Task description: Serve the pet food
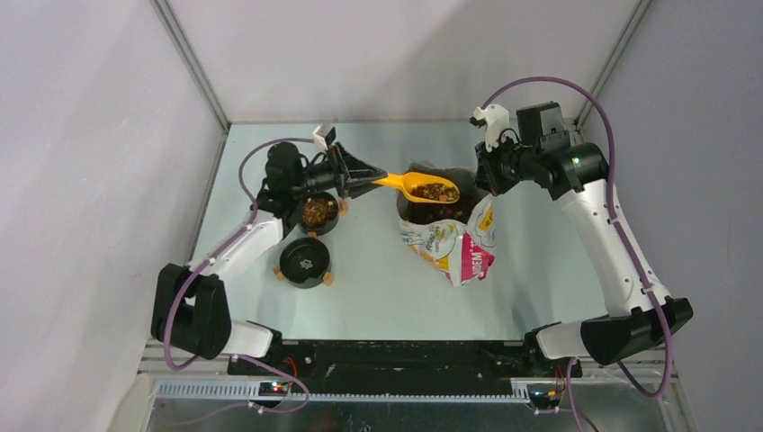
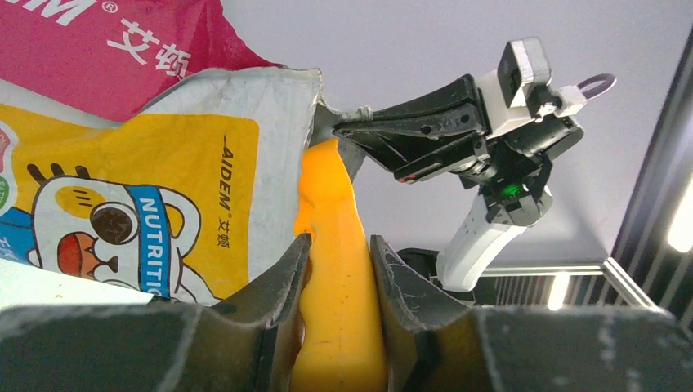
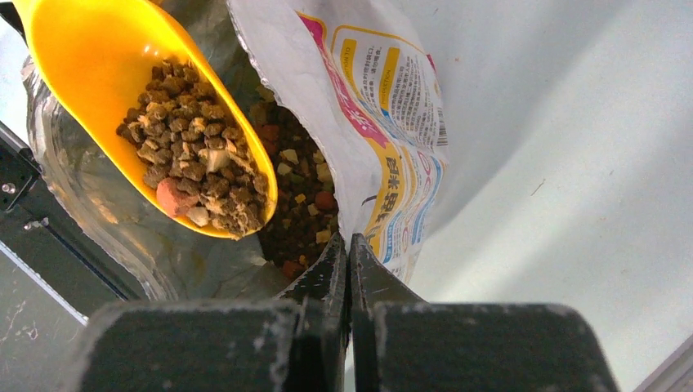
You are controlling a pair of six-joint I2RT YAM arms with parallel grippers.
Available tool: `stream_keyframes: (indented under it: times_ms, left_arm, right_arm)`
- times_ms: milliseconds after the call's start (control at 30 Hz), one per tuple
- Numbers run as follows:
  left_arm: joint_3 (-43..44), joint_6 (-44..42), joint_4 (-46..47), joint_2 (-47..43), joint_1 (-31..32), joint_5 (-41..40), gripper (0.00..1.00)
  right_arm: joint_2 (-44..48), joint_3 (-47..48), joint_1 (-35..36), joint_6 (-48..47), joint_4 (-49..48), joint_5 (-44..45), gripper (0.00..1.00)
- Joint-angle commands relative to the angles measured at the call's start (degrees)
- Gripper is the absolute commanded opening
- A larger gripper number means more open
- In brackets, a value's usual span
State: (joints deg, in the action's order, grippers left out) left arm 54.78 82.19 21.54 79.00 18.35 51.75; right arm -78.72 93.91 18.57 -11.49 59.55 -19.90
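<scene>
The pet food is brown and tan kibble: a load lies in the orange scoop, and more fills the open printed bag. My left gripper is shut on the scoop's handle. It holds the scoop level over the bag's mouth. My right gripper is shut on the bag's upper rim and keeps it open; in the top view this gripper sits at the bag's right edge. The black bowl below my left wrist has kibble in it.
A second black bowl without kibble stands in front of the first, near the left arm. The bag stands upright on the table. Grey walls close in the table on three sides.
</scene>
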Motion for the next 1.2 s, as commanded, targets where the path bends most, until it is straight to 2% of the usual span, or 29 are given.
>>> stream_keyframes:
  times_ms: [0, 133, 200, 400, 467, 567, 633, 933, 1167]
  left_arm:
    - [-1.97, 7.29, 14.98, -1.24, -0.38, -0.64, 0.0]
    - [-0.67, 12.79, 26.1, 6.88, 1.33, -0.79, 0.0]
    - [0.8, 14.37, 27.04, 9.47, 1.81, 0.97, 0.0]
    - [-1.99, 17.54, 27.9, 7.69, 1.41, 5.63, 0.0]
    - [-3.09, 18.05, 27.77, 6.97, 1.35, 5.72, 0.0]
    - [-2.69, 14.22, 17.45, 4.39, 1.93, 4.4, 0.0]
    - [-2.67, 13.39, 15.36, 1.36, 2.43, 2.47, 0.0]
    - [-3.79, 14.95, 16.74, -0.79, 0.94, 2.35, 0.0]
    - [-4.59, 15.56, 17.41, -2.87, -2.96, 2.89, 0.0]
  right_arm:
    - [1.03, 4.24, 0.19, -0.62, -4.87, -1.78, 0.0]
    - [0.19, 4.29, 0.21, -0.82, -5.19, -1.55, 0.0]
    - [-0.46, 5.31, 0.23, -0.74, -5.12, -1.48, 0.0]
    - [-0.48, 5.88, 0.0, -1.38, -5.02, -0.95, 0.0]
    - [-0.51, 5.63, -0.04, -1.43, -4.82, -1.0, 0.0]
    - [-0.64, 5.75, -0.02, -1.43, -4.65, -1.25, 0.0]
    - [-0.44, 5.71, -0.02, -1.43, -4.67, -1.23, 0.0]
    - [0.72, 4.73, 0.22, -1.41, -5.34, -0.78, 0.0]
    - [1.1, 4.47, 0.13, -1.95, -5.18, -0.73, 0.0]
